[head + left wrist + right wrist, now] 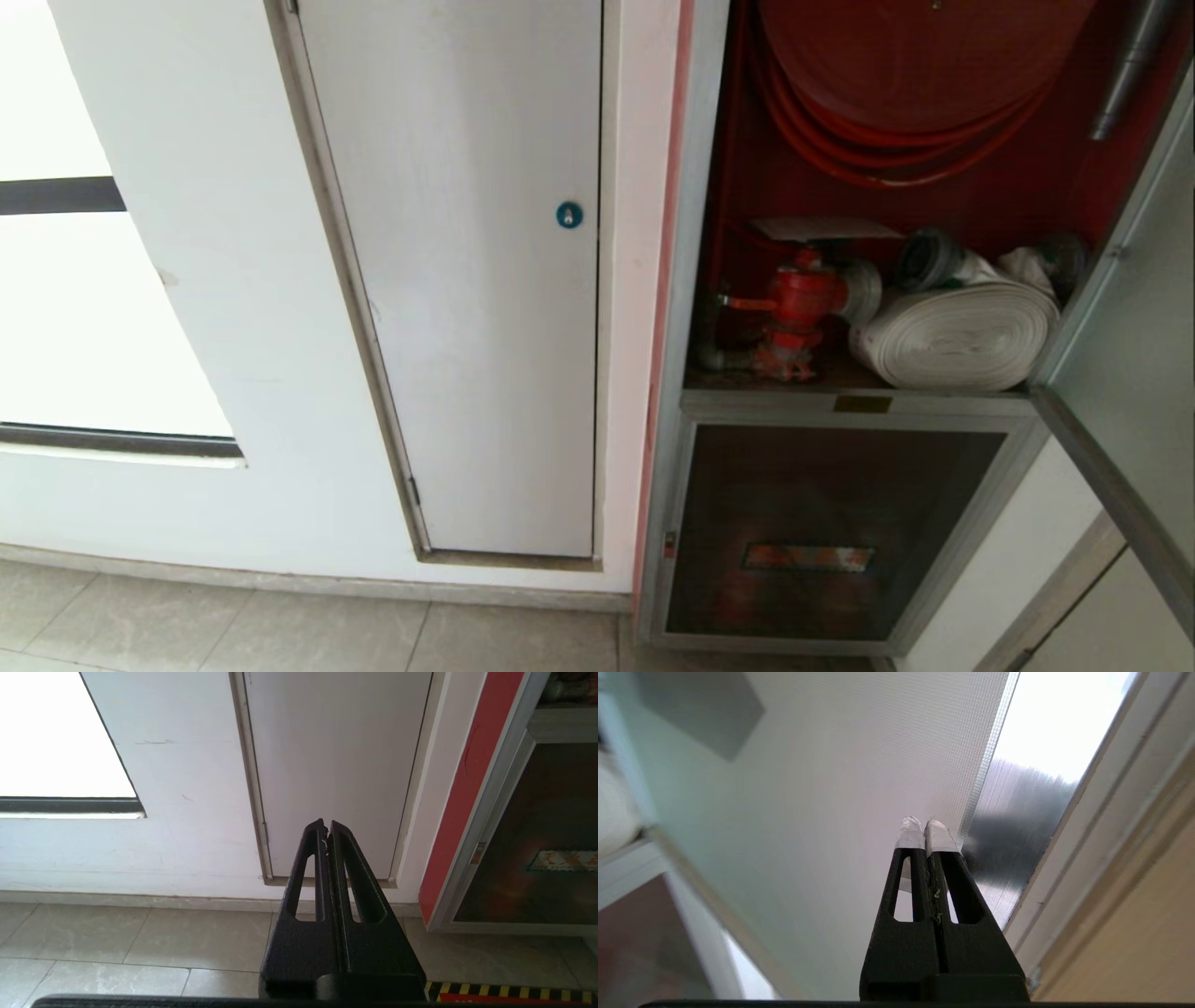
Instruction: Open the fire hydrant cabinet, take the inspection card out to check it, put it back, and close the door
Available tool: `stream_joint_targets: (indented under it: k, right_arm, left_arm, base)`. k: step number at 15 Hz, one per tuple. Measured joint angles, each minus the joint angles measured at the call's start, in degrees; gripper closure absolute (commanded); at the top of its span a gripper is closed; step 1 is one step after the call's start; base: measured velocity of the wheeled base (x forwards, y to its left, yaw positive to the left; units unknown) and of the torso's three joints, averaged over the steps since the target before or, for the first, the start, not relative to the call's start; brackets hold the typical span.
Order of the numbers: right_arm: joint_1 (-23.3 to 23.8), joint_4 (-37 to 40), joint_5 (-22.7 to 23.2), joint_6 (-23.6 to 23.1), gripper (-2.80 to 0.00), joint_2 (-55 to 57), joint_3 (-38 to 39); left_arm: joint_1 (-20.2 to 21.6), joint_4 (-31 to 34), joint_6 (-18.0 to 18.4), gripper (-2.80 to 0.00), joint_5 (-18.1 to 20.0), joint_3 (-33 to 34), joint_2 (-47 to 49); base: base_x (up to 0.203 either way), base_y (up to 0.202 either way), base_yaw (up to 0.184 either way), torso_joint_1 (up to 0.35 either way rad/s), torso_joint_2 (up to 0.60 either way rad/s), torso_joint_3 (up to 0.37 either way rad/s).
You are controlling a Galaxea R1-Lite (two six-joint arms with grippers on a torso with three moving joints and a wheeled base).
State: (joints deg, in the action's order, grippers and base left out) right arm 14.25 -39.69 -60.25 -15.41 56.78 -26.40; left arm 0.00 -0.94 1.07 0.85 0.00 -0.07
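Fingers (909,833) of the right hand (923,828) were pressed together, holding nothing, close to the open door (794,812). The left hand (326,828) was pinched closed too, above the floor (140,938). Inside the fire hydrant cabinet (695,233), the inspection card (822,229) lay above the red valve (801,297).

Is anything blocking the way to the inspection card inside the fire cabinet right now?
Nothing visible does. The door is swung open at the right, and the card lies flat above the red valve, with open space in front. The right pincer, shut, is off by the door's inner face.
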Motion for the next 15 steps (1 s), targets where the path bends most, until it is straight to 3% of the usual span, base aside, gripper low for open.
stream_joint_targets:
  k: [3, 8, 11, 15]
  right_arm:
    - [4.47, 0.00, 1.76, 2.99, 0.00, 3.12, -0.41]
    - [15.45, 0.04, 11.52, 5.90, 0.00, 9.50, -2.28]
    - [18.55, 0.09, 14.11, 8.77, 0.00, 13.11, -3.25]
    - [22.62, -0.90, 17.11, 9.13, 0.00, 17.57, -4.34]
  left_arm:
    - [-0.02, 0.00, -0.02, 0.00, 0.00, 0.00, 0.00]
    - [-0.05, 0.00, -0.02, 0.00, 0.02, 0.00, 0.00]
    - [-0.02, 0.00, -0.04, 0.00, 0.02, 0.00, 0.00]
    - [0.00, 0.00, -0.03, 0.00, 0.01, 0.00, 0.00]
  base:
    - [0.000, 0.000, 0.000, 0.000, 0.00, 0.000]
    - [0.000, 0.000, 0.000, 0.000, 0.00, 0.000]
    - [0.000, 0.000, 0.000, 0.000, 0.00, 0.000]
    - [0.000, 0.000, 0.000, 0.000, 0.00, 0.000]
